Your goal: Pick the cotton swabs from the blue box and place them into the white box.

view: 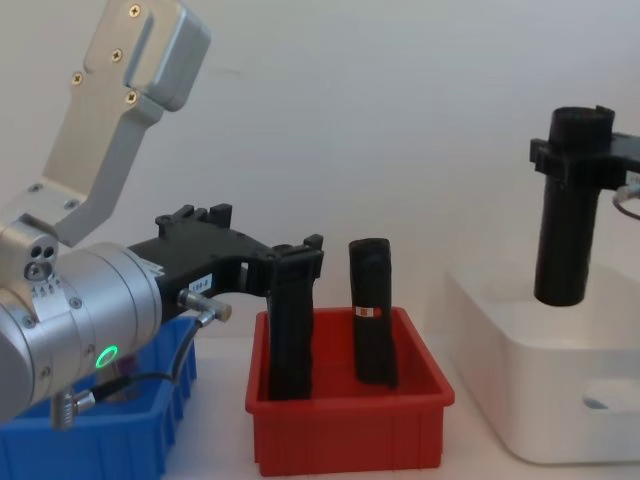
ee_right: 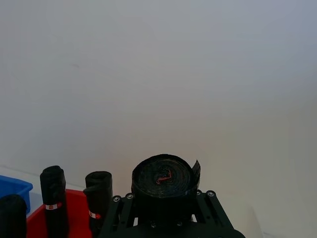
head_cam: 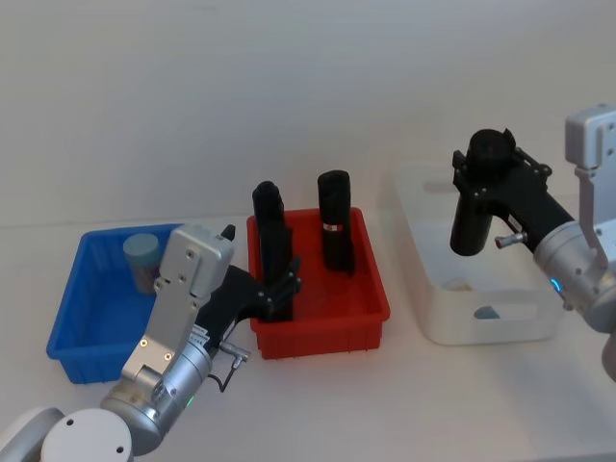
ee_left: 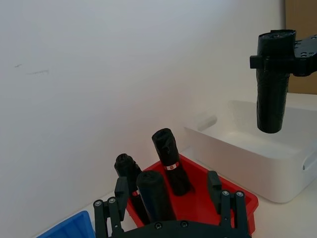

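Note:
One jar of cotton swabs (head_cam: 142, 260) with a pale blue lid stands in the far part of the blue box (head_cam: 69, 327), also seen low in the chest view (view: 100, 440). My left gripper (head_cam: 282, 289) is open at the red bin, its fingers (ee_left: 121, 191) on either side of an upright black roll (ee_left: 153, 196) with gaps between. My right gripper (head_cam: 491, 166) is shut on another black roll (view: 570, 250), held upright above the white box (head_cam: 452, 322).
The red bin (head_cam: 318, 337) sits between the blue box and the white box and holds three upright black rolls; one (head_cam: 334, 231) stands at its right. Open tabletop lies in front of all three boxes. A plain wall rises behind.

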Controlling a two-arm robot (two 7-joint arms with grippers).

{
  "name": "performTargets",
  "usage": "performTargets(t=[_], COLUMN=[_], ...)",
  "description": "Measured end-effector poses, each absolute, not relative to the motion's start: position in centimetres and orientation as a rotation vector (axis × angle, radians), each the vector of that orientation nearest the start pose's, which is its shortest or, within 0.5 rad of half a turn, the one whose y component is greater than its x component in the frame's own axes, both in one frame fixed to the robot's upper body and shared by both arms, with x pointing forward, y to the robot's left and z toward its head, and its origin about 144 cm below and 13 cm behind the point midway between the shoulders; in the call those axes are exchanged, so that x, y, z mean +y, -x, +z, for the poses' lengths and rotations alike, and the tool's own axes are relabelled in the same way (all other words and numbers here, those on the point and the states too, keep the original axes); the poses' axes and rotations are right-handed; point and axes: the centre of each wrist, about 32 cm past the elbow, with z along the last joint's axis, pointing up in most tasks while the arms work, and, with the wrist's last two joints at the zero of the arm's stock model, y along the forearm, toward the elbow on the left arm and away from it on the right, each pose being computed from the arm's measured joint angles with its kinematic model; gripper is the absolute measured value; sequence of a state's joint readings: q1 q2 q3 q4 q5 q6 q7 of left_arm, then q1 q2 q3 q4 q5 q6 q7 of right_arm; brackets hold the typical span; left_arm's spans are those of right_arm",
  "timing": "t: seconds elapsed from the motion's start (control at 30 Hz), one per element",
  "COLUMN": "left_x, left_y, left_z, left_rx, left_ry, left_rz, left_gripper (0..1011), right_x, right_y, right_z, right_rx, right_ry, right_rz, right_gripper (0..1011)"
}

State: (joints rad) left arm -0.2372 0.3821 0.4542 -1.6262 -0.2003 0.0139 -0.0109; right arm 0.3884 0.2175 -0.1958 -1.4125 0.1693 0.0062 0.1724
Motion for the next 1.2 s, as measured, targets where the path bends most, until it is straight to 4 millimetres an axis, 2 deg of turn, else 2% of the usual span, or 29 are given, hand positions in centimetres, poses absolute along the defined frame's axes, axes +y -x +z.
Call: performTargets(t=[0.17, 0.23, 0.53, 0.8, 1.2], left_x=[19.8, 19.8, 19.8, 19.8, 19.8], left_y=[-49.2, -49.2, -49.2, -49.2, -49.2], left_z=[120.4, 120.4, 120.4, 120.4, 120.4], left_rx=[-0.268, -0.268, -0.268, -0.268, -0.268], left_ry=[-0.061, -0.061, -0.061, -0.061, -0.061], left_rz=[1.124, 1.124, 1.124, 1.124, 1.124], left_gripper=[1000, 1000, 1000, 1000, 999], right_x=[-24.3, -24.4, -24.6, -24.6, -24.7], right_y=[-55.9, -55.9, -55.9, -55.9, -55.7], right_z=[122.9, 122.6, 122.1, 121.9, 121.8], right_rx=[-0.204, -0.198, -0.184, -0.186, -0.194], right_ry=[-0.039, -0.033, -0.026, -0.032, -0.041], right_rz=[-1.251, -1.251, -1.237, -1.225, -1.215], right_gripper=[476, 515, 815, 1002, 1002])
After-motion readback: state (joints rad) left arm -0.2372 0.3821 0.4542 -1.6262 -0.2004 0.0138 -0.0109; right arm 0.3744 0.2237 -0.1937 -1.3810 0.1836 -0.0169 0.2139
